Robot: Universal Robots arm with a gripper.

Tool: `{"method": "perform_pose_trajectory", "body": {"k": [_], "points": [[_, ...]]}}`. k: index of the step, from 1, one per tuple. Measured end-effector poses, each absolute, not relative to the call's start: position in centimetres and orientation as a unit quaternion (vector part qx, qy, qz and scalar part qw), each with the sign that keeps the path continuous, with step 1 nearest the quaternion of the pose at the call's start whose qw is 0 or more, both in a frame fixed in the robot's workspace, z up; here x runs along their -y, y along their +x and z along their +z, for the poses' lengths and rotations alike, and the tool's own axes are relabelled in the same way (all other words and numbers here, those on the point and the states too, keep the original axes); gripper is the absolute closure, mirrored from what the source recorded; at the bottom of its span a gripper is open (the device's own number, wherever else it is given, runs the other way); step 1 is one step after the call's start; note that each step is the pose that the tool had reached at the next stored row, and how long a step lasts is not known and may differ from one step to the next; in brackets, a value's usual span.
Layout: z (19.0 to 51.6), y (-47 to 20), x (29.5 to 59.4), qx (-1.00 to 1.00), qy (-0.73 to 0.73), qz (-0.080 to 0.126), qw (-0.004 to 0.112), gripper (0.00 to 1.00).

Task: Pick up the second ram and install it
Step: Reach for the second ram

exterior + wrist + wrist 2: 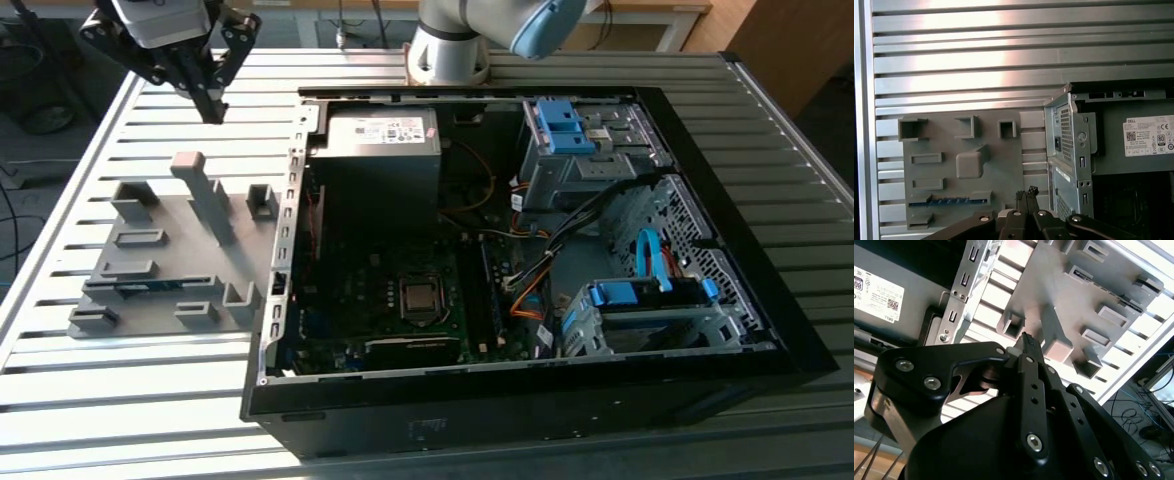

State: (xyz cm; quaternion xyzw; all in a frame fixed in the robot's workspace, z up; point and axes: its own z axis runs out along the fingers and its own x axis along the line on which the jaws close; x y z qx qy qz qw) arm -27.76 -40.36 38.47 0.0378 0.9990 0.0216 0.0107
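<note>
1. Holder first, on the exterior view's left: a grey plastic holder (187, 255) lies flat on the slatted table (134, 400).
2. The second ram (140, 288) is a long blue stick. It stands on its thin edge in a slot near the close end of the holder. I think it is kept on edge so that fingers can pinch it from above. The first wrist view shows the ram (949, 201) in its slot too.
3. The gripper (211, 112) hangs in the air over the far end of the holder, well apart from the ram. Its fingers are pressed together with nothing between them, as both wrist views show (1026, 192) (1027, 342). So the ram is not picked up yet.
4. Next to the holder is the computer case (787, 330). It lies on its side with the big side open, likely so the arm can reach down into it.
5. Inside sit the power supply (380, 135) at the far end and the green board (400, 320) closer to me.
</note>
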Motion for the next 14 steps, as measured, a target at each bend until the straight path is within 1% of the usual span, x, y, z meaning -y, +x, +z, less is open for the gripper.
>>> {"method": "perform_pose_trajectory", "body": {"k": [6,14], "points": [[38.5,-28.1,41.3,-0.999,0.038,0.02,0.011,0.89],[38.4,-30.0,41.5,-0.999,0.038,0.02,0.011,0.89]]}}
